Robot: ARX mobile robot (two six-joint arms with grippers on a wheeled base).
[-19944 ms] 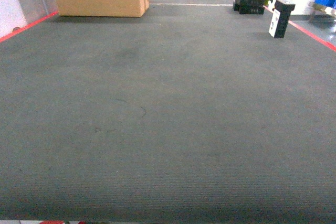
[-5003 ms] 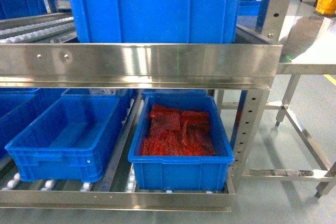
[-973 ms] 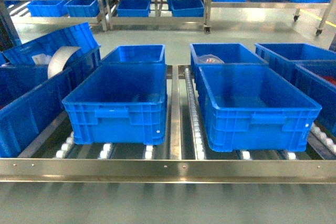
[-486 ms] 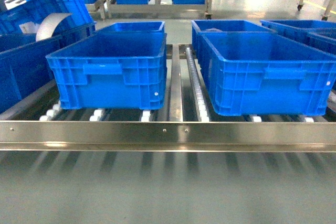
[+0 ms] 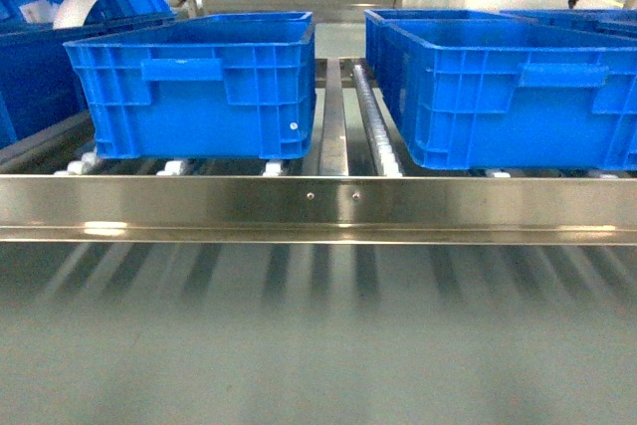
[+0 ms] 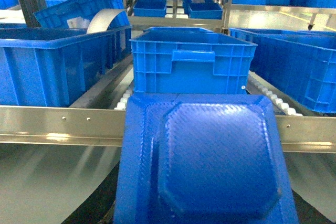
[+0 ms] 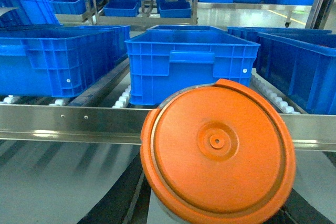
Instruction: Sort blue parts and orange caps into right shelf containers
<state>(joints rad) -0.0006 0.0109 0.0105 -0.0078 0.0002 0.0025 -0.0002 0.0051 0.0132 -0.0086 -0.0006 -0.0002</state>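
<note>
Here the head view looks level across a steel shelf rail (image 5: 318, 208) at two blue crates side by side on a roller track — the left crate (image 5: 194, 87) and the right crate (image 5: 508, 97), with a line of white rollers (image 5: 370, 126) running back between them. More blue crates stand on racks behind, and a curved white sheet (image 5: 85, 2) sticks up from a bin at far left. Neither arm shows in this view.

In the left wrist view a blue part (image 6: 205, 161) — a flat, moulded piece with a raised octagonal centre — fills the lower frame, held up just in front of the rail and facing a crate (image 6: 191, 61). The gripper itself is behind it, and its jaws are most likely closed on the part.

In the right wrist view a round orange cap (image 7: 218, 153) fills the lower frame, likewise in front of the rail, a crate (image 7: 191, 61) beyond it. The jaws are hidden there.
</note>
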